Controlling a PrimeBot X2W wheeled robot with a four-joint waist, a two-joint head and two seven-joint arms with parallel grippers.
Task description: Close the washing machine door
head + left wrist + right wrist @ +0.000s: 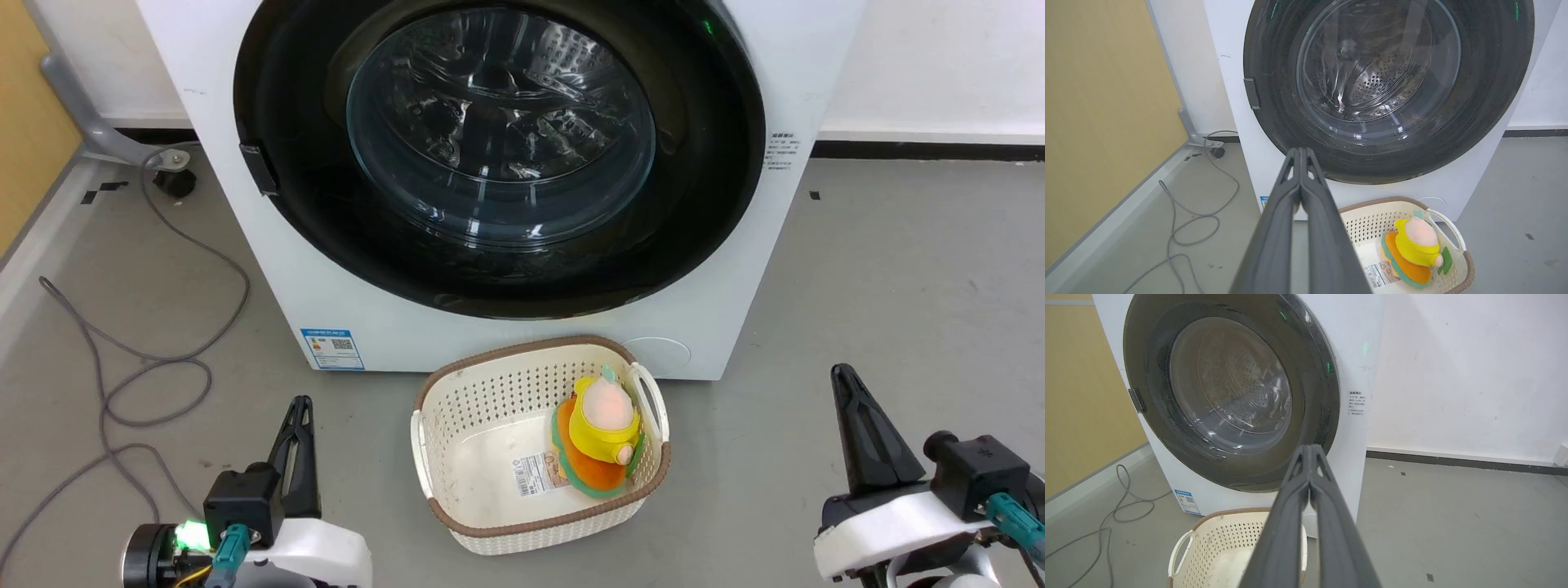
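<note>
— grey floor (pixel 898 269) under a white wall, head view first. where's the door?
— the washing machine door (pixel 500 131) sits flush in the front of the white washing machine (pixel 367 318), its black rim whole and the drum dim behind the glass. a cream basket (pixel 457 384) stands on the floor just before the machine, with a yellow and orange plush toy (pixel 600 425) at its right side. a grey cable (pixel 245 286) loops over the floor at left.
— and the fingers?
— left fingers (pixel 298 441) low at left, right fingers (pixel 865 441) low at right. both pairs are pressed together, holding nothing, well apart from the door.
— left wrist view?
— left fingers (pixel 1286 212) meet in one tip that lies over the door's lower rim in this view. a yellow panel (pixel 1094 122) stands at left.
— right wrist view?
— right fingers (pixel 1294 514) closed too, to the right of the basket (pixel 1216 547), with the door (pixel 1229 384) flush beyond.
</note>
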